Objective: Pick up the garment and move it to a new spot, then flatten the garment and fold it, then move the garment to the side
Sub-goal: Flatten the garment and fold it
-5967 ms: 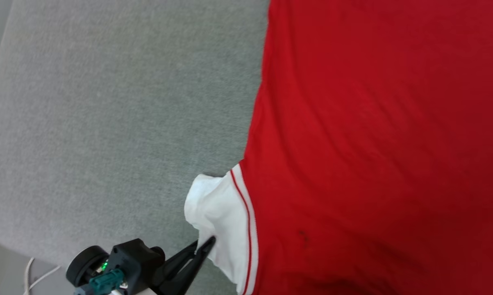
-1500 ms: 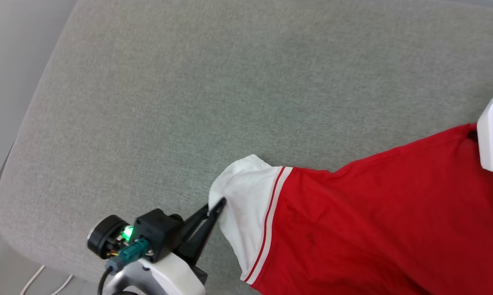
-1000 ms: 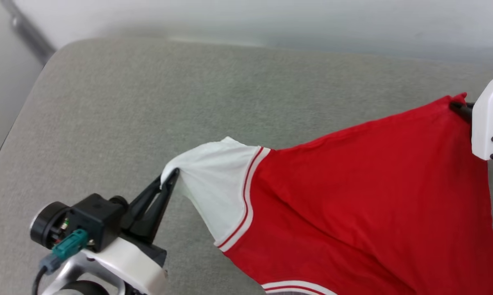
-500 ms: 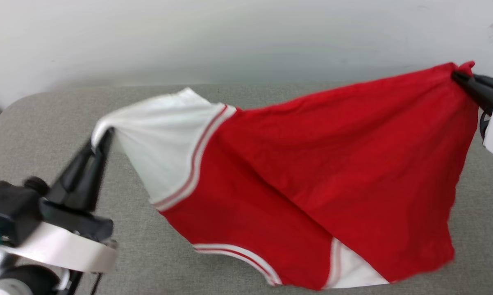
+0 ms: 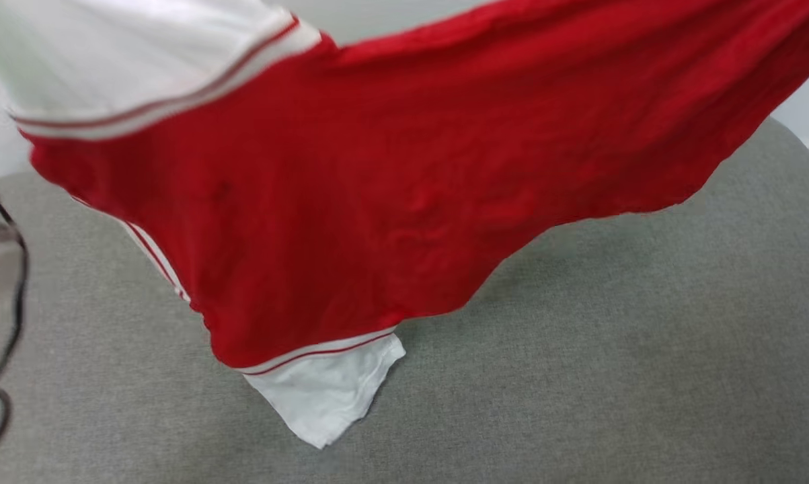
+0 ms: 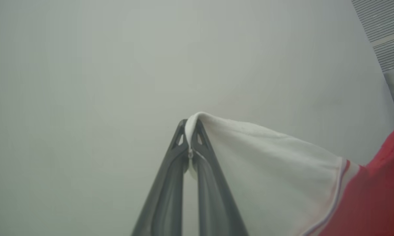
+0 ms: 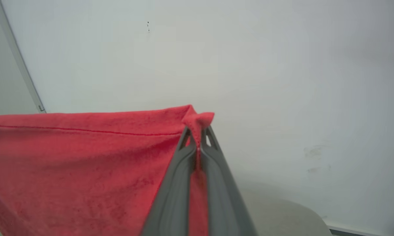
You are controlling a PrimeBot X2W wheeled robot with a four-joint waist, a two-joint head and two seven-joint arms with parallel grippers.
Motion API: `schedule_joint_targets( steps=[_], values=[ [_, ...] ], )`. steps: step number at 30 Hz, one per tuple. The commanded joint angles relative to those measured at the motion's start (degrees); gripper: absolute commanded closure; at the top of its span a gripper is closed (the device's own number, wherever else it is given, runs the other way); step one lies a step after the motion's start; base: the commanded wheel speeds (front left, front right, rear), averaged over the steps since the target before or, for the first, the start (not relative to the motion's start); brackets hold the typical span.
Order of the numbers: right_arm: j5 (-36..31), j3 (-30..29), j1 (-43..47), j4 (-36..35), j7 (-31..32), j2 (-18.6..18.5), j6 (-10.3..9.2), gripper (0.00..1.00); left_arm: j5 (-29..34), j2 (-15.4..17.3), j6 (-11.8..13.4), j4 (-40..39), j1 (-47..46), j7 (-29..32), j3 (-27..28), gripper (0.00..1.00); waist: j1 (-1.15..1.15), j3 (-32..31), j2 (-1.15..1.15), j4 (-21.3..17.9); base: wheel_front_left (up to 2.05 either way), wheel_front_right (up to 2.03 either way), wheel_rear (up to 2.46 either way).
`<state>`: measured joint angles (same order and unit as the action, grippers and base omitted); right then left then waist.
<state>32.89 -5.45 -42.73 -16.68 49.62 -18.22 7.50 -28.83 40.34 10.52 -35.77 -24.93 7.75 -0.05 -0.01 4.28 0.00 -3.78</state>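
Dk grey fingers (image 6: 167, 190), blk cable (image 5: 22, 275).

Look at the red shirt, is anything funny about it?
Yes. The shirt hangs crooked: the left claw pinches a white sleeve tip, the right claw pinches a red corner, so the other sleeve dangles low toward the grey cushion. A small dark spot marks the red cloth.

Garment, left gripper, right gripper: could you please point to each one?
garment (image 5: 377, 202), head view, on its red body.
left gripper (image 6: 191, 126), left wrist view, between the jaws pinching white cloth.
right gripper (image 7: 197, 132), right wrist view, between the jaws pinching red cloth.
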Motion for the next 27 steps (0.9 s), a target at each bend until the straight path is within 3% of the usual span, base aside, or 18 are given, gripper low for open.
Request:
schedule_joint_targets(
  steps=[1, 8, 16, 20, 27],
  values=[
    [-0.46, 0.2, -1.79, 0.03, -1.38, 0.03, -0.02, 1.0, 0.0, 1.29, -0.61, 1.01, -3.37, 0.71, 0.5, 1.0, 0.01, 1.35, 0.0, -1.09, 0.0, 0.0, 0.0],
    [-1.7, 0.28, -8.74, 2.8, -5.96, -0.61, -0.02, 1.0, -2.55, 4.06, -2.81, 7.64, -18.59, 2.93, 1.24, 1.0, 0.01, 7.25, 0.0, -2.34, 0.0, 0.0, 0.0],
    [-3.33, 0.73, -20.56, 9.96, -13.65, -2.01, -0.03, 1.0, -0.73, 6.56, -6.7, 19.02, -39.48, 4.95, -3.36, 1.0, 0.01, 18.53, 0.0, -2.17, 0.0, 0.0, 0.0],
    [-5.88, 2.04, -26.84, 16.43, -18.51, -1.59, -0.04, 1.0, 1.13, 6.05, -9.11, 27.43, -49.38, 5.5, -7.08, 1.0, 0.01, 22.91, 0.0, -2.02, 0.0, 0.0, 0.0],
    [-8.56, 4.05, -38.75, 28.34, -24.78, -1.64, -0.06, 1.0, 5.44, 2.38, -11.73, 44.0, -67.08, 1.44, -11.73, 1.0, 0.01, 30.02, 0.0, -0.87, 0.0, 0.0, 0.0]
  ],
)
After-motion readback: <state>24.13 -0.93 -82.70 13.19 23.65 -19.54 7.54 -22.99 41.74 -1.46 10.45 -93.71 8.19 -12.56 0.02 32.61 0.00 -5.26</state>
